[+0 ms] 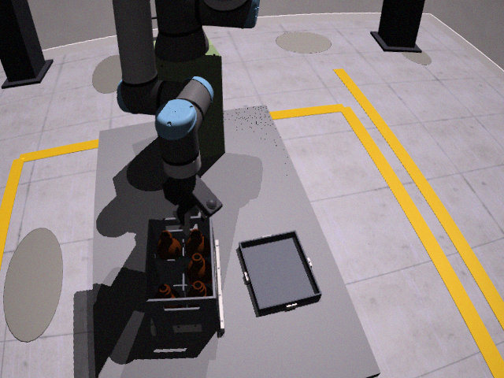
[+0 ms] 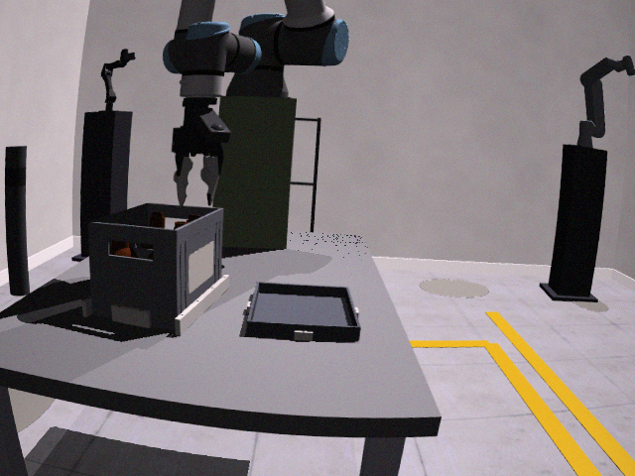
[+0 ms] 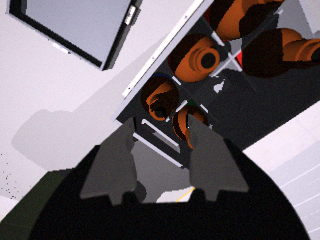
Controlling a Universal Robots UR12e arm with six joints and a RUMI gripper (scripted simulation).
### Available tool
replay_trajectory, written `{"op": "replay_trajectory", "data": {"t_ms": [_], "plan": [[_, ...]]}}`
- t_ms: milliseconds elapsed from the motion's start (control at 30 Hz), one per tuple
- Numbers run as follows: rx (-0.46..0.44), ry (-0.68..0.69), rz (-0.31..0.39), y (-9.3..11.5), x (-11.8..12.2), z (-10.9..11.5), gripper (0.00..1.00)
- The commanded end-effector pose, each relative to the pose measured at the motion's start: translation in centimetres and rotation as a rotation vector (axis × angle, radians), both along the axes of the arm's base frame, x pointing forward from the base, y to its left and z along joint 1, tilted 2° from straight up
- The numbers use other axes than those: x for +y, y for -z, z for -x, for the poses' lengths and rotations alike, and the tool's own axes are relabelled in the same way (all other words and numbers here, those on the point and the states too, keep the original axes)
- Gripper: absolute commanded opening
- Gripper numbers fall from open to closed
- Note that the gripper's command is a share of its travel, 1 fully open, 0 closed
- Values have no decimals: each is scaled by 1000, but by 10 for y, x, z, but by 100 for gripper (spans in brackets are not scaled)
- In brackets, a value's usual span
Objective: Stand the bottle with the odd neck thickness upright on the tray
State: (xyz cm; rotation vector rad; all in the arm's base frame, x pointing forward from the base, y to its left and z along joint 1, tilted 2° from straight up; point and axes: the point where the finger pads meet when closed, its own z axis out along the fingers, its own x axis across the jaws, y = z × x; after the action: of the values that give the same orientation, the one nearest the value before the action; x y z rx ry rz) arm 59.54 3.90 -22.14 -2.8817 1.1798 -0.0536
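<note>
a robot gripper [image 2: 194,196] hangs above the rear edge of a dark crate [image 2: 198,251] on a grey table [image 2: 287,384], jaws partly apart and grasping nothing. five brown bottles [image 1: 198,264] stand inside the crate. a black tray [image 1: 245,262] sits just beside it.

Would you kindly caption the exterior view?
Open hand poised above the bottle crate, empty tray alongside.
</note>
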Motion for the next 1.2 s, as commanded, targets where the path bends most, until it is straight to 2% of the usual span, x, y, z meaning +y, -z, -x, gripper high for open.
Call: {"op": "replay_trajectory", "data": {"t_ms": [0, 1167], "plan": [[2, 1, 0, 1, -1, 2, 38], [0, 1, 1, 8, -1, -1, 38]]}}
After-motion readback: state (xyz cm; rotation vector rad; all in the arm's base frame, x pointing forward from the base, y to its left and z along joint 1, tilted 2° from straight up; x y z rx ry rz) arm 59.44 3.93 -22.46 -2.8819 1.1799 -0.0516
